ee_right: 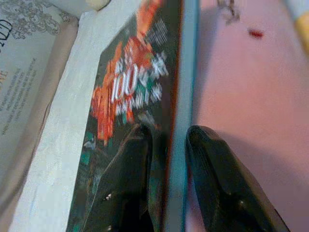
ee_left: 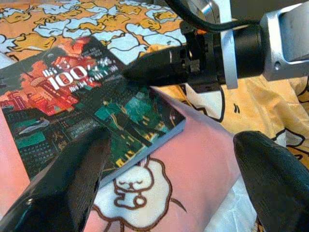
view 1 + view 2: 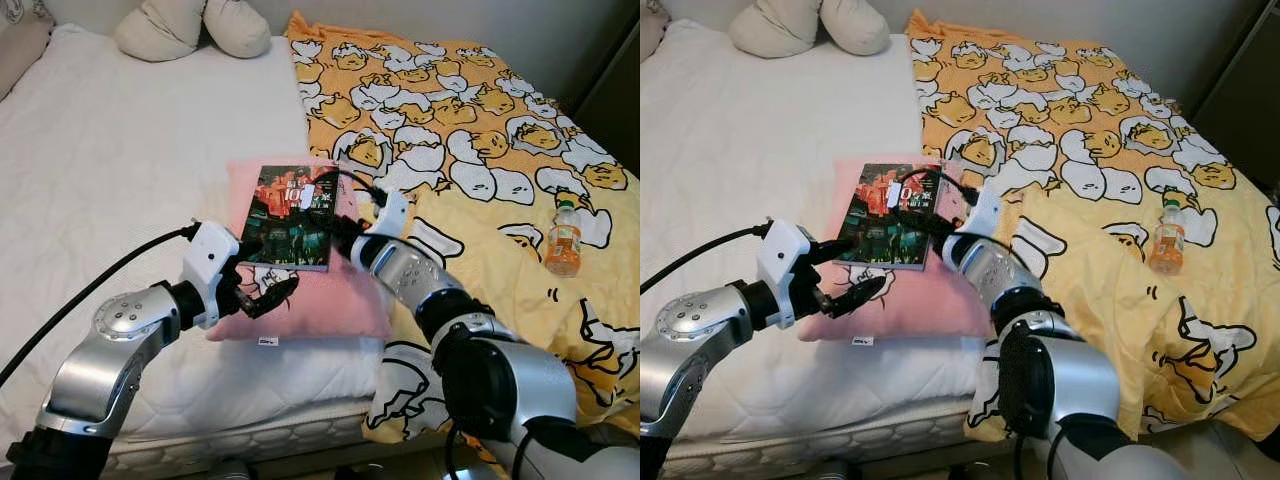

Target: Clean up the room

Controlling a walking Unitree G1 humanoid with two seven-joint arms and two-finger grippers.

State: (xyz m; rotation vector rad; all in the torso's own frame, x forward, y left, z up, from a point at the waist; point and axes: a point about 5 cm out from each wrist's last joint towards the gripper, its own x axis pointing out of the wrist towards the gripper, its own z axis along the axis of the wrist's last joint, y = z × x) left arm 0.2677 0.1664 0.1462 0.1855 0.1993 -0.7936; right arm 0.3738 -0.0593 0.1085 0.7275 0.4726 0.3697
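A paperback book [image 3: 290,215] with a dark, red and teal cover lies on a pink pillow [image 3: 320,300] in the middle of the bed. My right gripper [image 3: 335,225] reaches in from the right and is shut on the book's right edge; in the right wrist view one finger lies on the cover [image 1: 130,82] and the other against the edge. My left gripper [image 3: 265,295] hovers open just in front of the book's near edge, above the pillow. In the left wrist view its fingers [image 2: 67,183] straddle the book's near corner [image 2: 72,106].
An orange drink bottle [image 3: 563,240] lies on the yellow cartoon-print blanket [image 3: 470,130] covering the bed's right half. Two cream pillows [image 3: 190,28] sit at the head. The white mattress [image 3: 110,160] spreads to the left. The bed's front edge is near me.
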